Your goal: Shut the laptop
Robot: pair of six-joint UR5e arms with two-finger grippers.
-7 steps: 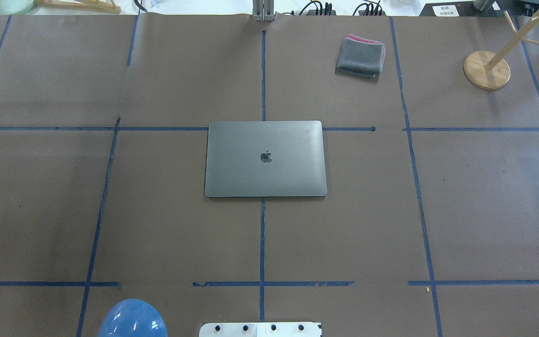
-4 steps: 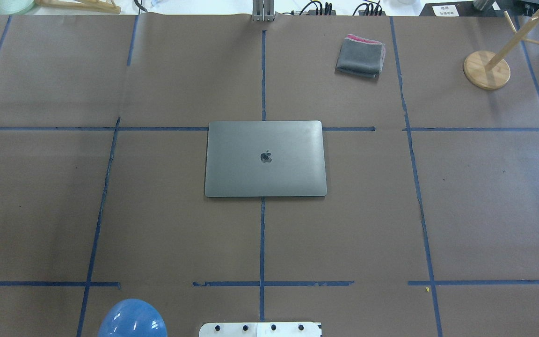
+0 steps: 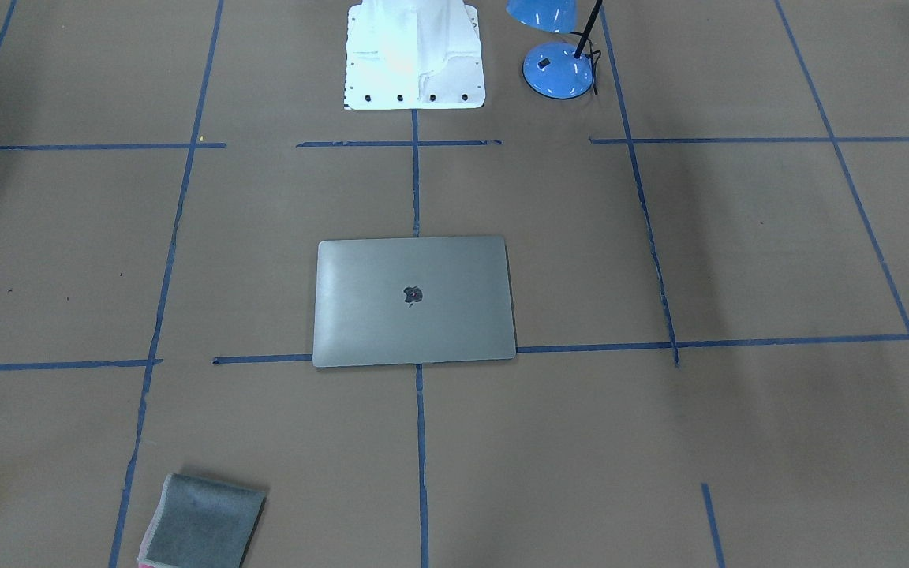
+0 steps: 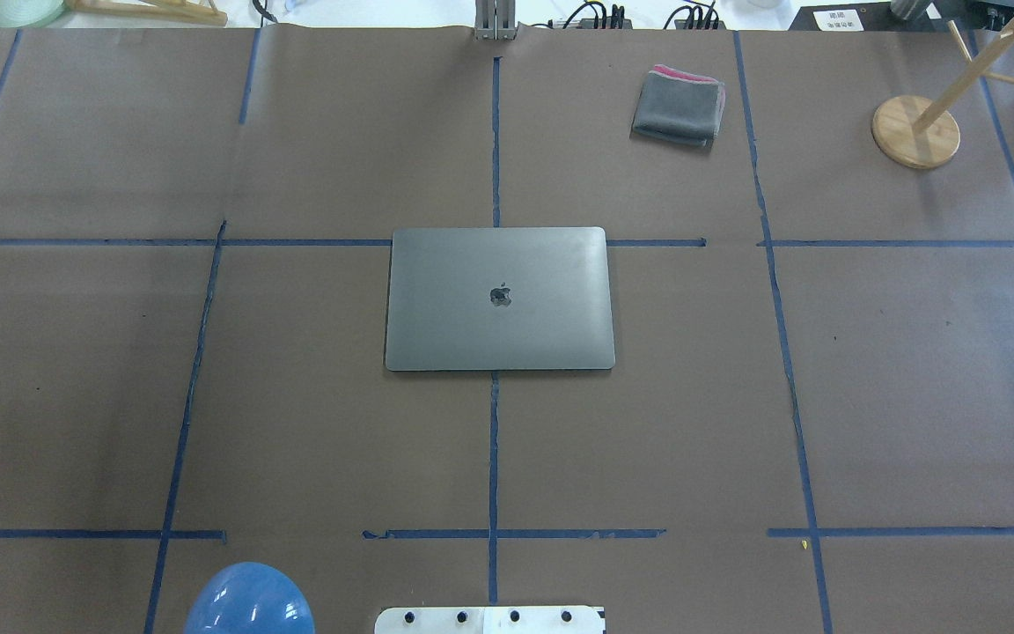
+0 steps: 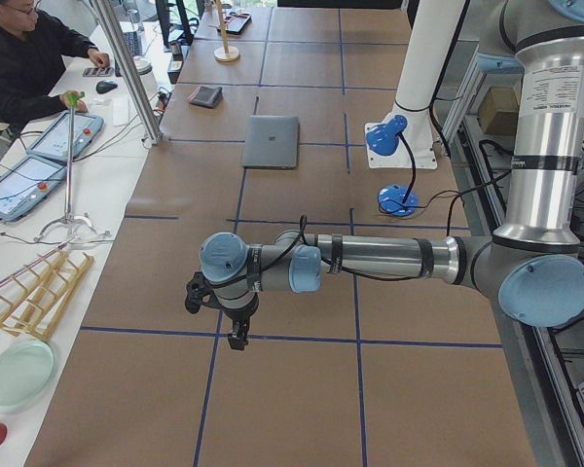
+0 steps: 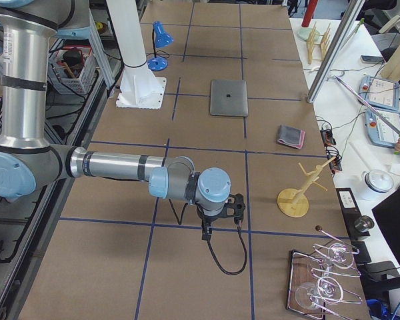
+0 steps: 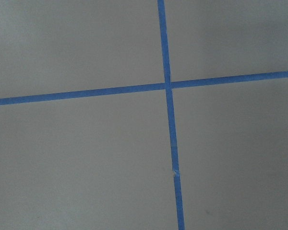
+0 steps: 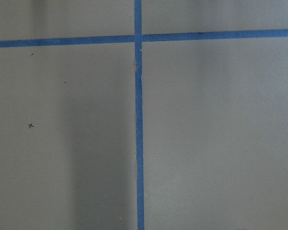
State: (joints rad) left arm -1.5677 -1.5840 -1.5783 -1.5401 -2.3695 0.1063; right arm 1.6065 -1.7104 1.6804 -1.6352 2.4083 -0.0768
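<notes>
I am holding my left end effector point(image 5: 236, 334) well above the desk point(image 4: 296, 423), out at the end on my left. It is appearing only in the side view, and its jaws are wide open. My right end effector point(image 6: 205, 233) is hanging likewise over the opposite end, and its jaws are equally wide open. Both wrist cameras are showing only blue tape lines point(image 7: 167, 86) crossing on brown paper, with no fingers in frame.

The laptop point(image 4: 498, 299) is lying flat at the desk's centre, well apart from both end effectors, with its lid down and the logo facing up. I am judging the closing as done, or needing at most a confirming press.

Handling assessment: a stiff, thin metal shell, smooth and likely slippery, with a fragile screen beneath the lid. Any contact should be a light downward push on the lid near its free edge, never a pinch. I cannot tell which long edge carries the hinge.

A folded grey cloth point(image 4: 679, 107), a wooden stand point(image 4: 914, 130) and a blue desk lamp point(image 3: 557, 69) are sitting well away from the laptop.
</notes>
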